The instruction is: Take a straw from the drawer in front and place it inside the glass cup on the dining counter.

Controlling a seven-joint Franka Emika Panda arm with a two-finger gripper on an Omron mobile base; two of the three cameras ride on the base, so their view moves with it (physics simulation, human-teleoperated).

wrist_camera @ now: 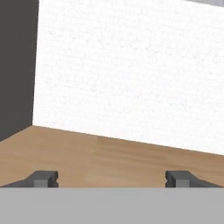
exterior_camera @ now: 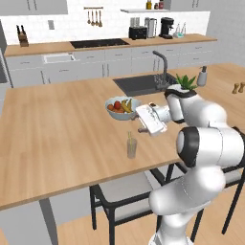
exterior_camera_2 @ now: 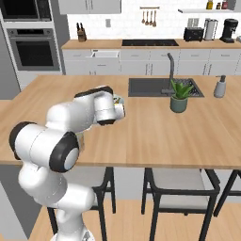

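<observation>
On the dining counter (exterior_camera: 57, 139), left base view: straw (exterior_camera: 128, 139) stands in the glass cup (exterior_camera: 131, 148) near the front edge, gripper (exterior_camera: 142, 125) just above-right, bare wood to the left. Right base view: arm hides the cup. Hand view: fingertips (wrist_camera: 43, 178) wide apart (nothing between), over wood.
</observation>
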